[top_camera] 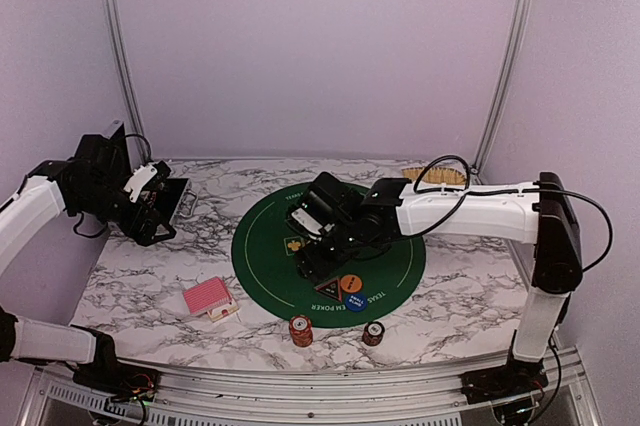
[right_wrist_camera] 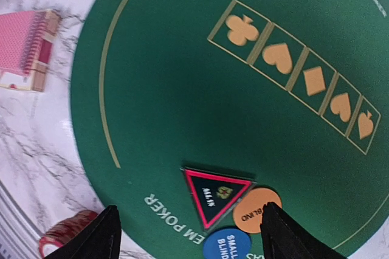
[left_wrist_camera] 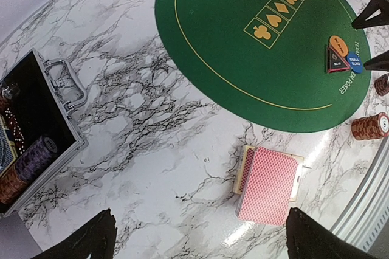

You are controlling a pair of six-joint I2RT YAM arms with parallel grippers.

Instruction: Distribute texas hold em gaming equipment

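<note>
On the near part of the green poker mat [top_camera: 290, 271] lie a black triangular marker [right_wrist_camera: 216, 193], an orange disc [right_wrist_camera: 255, 210] and a blue disc [right_wrist_camera: 226, 245], all touching. My right gripper [right_wrist_camera: 189, 207] hangs just above them, open, one finger on each side of the triangle, with nothing held. A stack of red-and-white chips [top_camera: 300, 329] [top_camera: 373, 333] and one of black-and-white chips stand on the marble in front of the mat. The red-backed playing cards [top_camera: 208, 297] lie on their box to the left. My left gripper [left_wrist_camera: 199, 210] is open and empty, raised at the far left, next to the case.
An open black-and-silver case [left_wrist_camera: 67, 98] with more chips [left_wrist_camera: 36, 155] inside sits at the table's left edge. A tan woven tray [top_camera: 435, 176] stands at the back right, behind the right arm. The metal table rail [top_camera: 330, 386] runs just in front of the chip stacks.
</note>
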